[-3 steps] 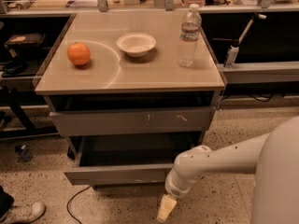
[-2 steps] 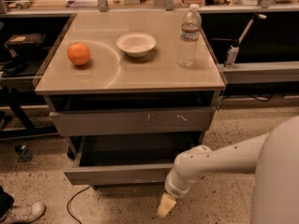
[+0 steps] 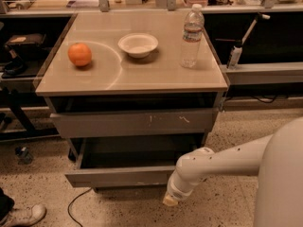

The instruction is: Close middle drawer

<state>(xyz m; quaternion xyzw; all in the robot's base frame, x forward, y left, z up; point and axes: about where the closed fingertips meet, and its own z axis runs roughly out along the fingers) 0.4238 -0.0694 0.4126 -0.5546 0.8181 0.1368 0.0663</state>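
The middle drawer (image 3: pixel 118 176) juts out over bare floor (image 3: pixel 227 207); the gripper (image 3: pixel 170 200) hangs just beside its right front corner, seemingly apart; opening: cannot tell.

On the tan counter (image 3: pixel 142 77) an orange (image 3: pixel 79 54) sits at the left, a white bowl (image 3: pixel 138 45) near the middle and a clear water bottle (image 3: pixel 191 37) upright at the right, all apart. Below it a scratched drawer front (image 3: pixel 132 123) stands slightly out. On the speckled floor (image 3: pixel 222 207) a dark cable (image 3: pixel 75 205) lies left of the gripper (image 3: pixel 170 200), which hangs just above the floor; a shoe (image 3: pixel 26 215) shows at bottom left
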